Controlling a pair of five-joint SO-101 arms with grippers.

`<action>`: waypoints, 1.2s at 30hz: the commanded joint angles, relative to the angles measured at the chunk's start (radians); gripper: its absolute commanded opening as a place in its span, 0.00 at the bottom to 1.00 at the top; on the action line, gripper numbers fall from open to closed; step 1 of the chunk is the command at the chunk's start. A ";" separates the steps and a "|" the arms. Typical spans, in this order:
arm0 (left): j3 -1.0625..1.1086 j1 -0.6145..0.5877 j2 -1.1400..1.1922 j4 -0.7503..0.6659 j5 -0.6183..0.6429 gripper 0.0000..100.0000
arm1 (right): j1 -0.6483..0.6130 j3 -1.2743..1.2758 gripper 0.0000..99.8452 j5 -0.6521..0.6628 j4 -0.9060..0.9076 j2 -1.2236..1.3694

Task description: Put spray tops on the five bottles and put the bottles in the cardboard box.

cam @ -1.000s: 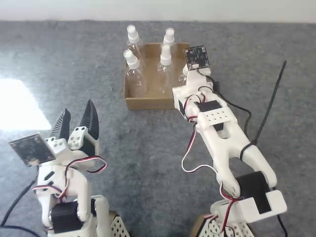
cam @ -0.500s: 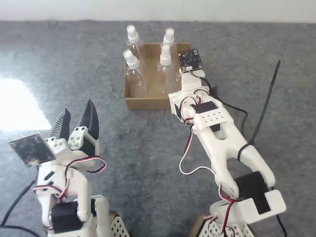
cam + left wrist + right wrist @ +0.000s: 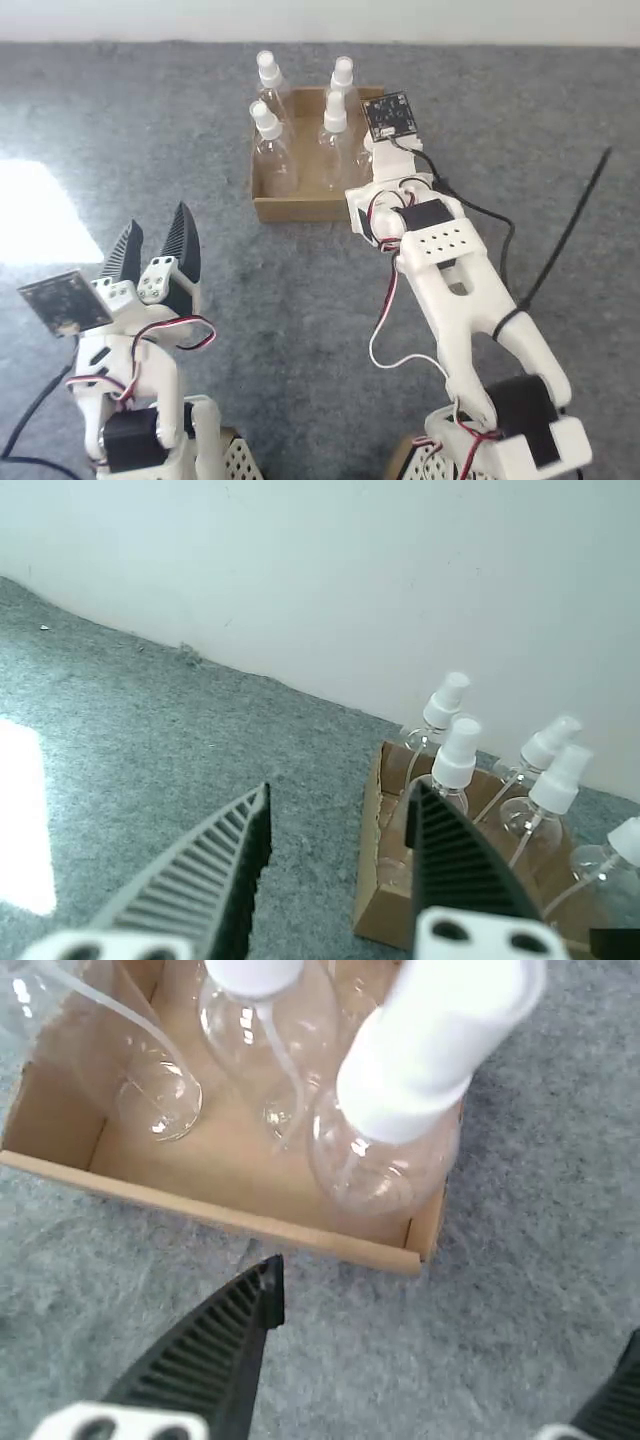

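Nearest the camera, the left pincer (image 3: 158,222) is parked over the grey table (image 3: 300,330) with its jaws spread and nothing between them, exactly as it stood a second ago. Beyond it, the right arm (image 3: 455,280) has rearranged itself. Its wrist swung a little toward the middle of the cardboard box (image 3: 300,208) and back, and its lower links have settled back toward the base. The right pincer (image 3: 452,1300) hangs over the table just outside the box's near right corner, jaws wide apart and empty.

Just past that corner wall stands the fifth bottle (image 3: 385,1160), its white spray top (image 3: 430,1040) on — upright, inside the box and free of the pincer. Beside it are the other four bottles (image 3: 275,150), capped too, which have not stirred.

Judged from this, the right pincer is reaching for the last bottle — all five now sit in the box. The task is not yet finished, with the right arm's grasp still to come, best taken clear of the tall tops so none is knocked over.
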 commanded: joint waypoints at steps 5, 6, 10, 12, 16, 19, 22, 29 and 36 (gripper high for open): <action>-0.051 0.000 -0.020 -0.003 0.015 0.20 | -0.005 -0.058 0.39 -0.057 0.105 -0.116; -0.051 0.000 -0.020 -0.003 0.015 0.20 | -0.005 -0.058 0.35 -0.057 0.107 -0.117; -0.051 0.000 -0.020 -0.003 0.015 0.20 | -0.002 -0.057 0.25 -0.057 0.105 -0.120; -0.051 0.000 -0.020 -0.003 0.015 0.20 | -0.002 -0.055 0.24 -0.057 0.107 -0.120; -0.050 0.000 -0.020 -0.003 0.015 0.20 | -0.008 -0.009 0.20 -0.055 0.096 -0.156; -0.050 0.000 -0.020 -0.003 0.015 0.20 | -0.007 0.029 0.16 -0.052 0.076 -0.211; -0.048 0.000 -0.020 -0.003 0.015 0.20 | -0.004 0.087 0.12 -0.051 0.038 -0.274; -0.047 0.000 -0.020 -0.003 0.015 0.20 | -0.005 0.258 0.03 -0.049 -0.119 -0.423; -0.045 0.049 -0.020 -0.003 0.014 0.20 | -0.008 0.362 0.01 -0.052 -0.185 -0.526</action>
